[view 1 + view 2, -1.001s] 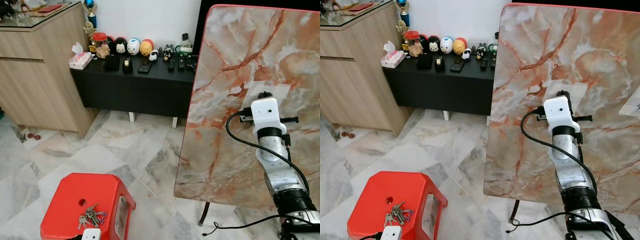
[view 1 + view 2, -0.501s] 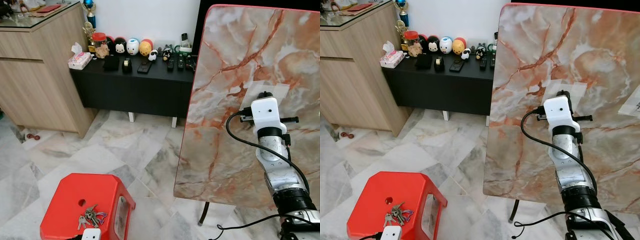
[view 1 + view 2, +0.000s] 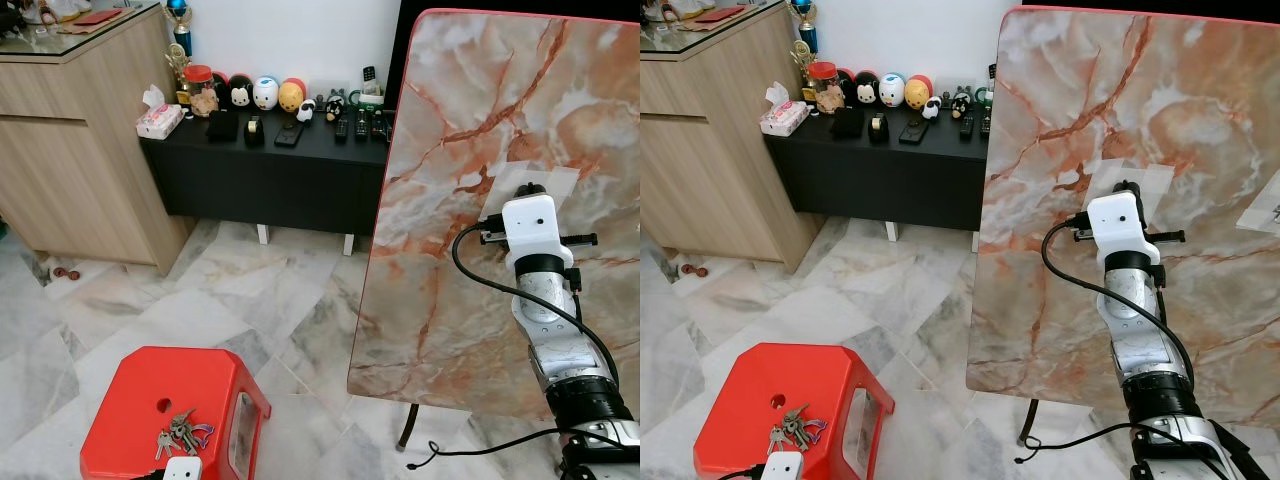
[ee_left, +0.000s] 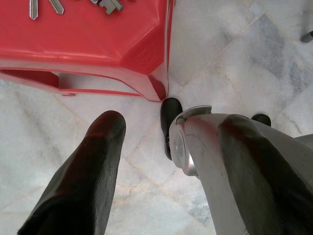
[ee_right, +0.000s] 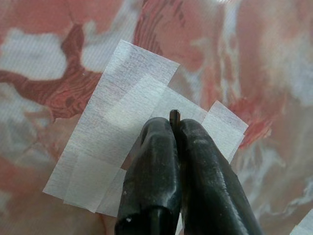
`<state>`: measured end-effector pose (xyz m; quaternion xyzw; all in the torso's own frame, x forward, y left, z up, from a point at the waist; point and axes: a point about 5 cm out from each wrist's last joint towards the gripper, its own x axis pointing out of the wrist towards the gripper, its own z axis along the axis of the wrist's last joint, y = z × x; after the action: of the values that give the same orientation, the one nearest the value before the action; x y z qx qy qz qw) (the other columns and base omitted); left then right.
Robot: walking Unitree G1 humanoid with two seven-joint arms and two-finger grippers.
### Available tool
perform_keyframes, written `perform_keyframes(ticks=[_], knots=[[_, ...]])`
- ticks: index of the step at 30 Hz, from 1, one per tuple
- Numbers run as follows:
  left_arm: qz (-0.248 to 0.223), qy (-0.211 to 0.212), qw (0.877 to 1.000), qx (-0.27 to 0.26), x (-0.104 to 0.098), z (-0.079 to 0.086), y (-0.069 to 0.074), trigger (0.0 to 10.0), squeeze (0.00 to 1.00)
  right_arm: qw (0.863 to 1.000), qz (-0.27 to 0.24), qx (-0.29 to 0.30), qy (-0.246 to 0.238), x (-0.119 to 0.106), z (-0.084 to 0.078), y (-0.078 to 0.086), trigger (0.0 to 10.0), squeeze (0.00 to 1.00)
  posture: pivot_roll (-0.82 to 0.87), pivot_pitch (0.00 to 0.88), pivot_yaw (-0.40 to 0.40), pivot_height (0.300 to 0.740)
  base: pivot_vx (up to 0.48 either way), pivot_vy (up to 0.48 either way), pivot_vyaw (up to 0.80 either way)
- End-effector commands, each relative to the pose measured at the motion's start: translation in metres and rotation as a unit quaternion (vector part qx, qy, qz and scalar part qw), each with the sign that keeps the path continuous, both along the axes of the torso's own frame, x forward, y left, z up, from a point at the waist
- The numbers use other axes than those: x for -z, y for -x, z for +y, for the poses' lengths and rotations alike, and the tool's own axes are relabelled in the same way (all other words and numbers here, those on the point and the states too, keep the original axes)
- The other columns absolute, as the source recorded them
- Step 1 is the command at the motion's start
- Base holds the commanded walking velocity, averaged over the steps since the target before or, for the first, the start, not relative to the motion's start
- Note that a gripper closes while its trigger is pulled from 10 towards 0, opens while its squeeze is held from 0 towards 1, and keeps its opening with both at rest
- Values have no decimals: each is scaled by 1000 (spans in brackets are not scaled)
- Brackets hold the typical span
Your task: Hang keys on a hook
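Observation:
A bunch of keys (image 3: 180, 432) lies on top of a red plastic stool (image 3: 140, 395) at the lower left. My left gripper (image 4: 171, 126) hangs open low beside the stool, over the floor, holding nothing; the keys (image 4: 110, 4) are a short way beyond its fingertips. My right arm is raised to a tilted marble-patterned board (image 3: 470, 120). My right gripper (image 5: 173, 122) is shut, its tips pressed against a patch of white tape (image 5: 112, 147) on the board. A small dark hook (image 5: 174, 116) pokes out just past the tips.
A low black cabinet (image 3: 270, 170) with toys and remotes stands against the back wall, and a wooden sideboard (image 3: 70, 170) at the left. The board's leg (image 3: 408, 428) and a loose black cable (image 3: 440, 450) are on the marble floor (image 3: 250, 300).
Both arms have kept still. Only the loose cable on the floor under the board has shifted a little.

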<state>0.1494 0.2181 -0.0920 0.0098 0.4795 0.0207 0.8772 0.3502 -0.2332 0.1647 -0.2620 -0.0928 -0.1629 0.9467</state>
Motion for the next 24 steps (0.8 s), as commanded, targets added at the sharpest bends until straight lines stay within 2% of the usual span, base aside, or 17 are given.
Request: perform_keyframes(ticks=[1, 11, 24], knots=[[6, 1, 1000, 1, 1, -1, 2, 10000, 0, 1000, -2, 10, -11, -1, -1, 0, 10000, 0, 36, 11, -32, 740, 0, 0, 0], [5, 2, 1000, 1, 1, -2, 2, 10000, 0, 1000, -1, 12, -14, 0, -3, 1, 10000, 0, 37, 10, -33, 740, 0, 0, 0], [5, 2, 1000, 0, 1, -2, 1, 10000, 0, 1000, -5, -5, -18, 6, 6, 8, 10000, 0, 38, 10, -35, 740, 0, 0, 0]])
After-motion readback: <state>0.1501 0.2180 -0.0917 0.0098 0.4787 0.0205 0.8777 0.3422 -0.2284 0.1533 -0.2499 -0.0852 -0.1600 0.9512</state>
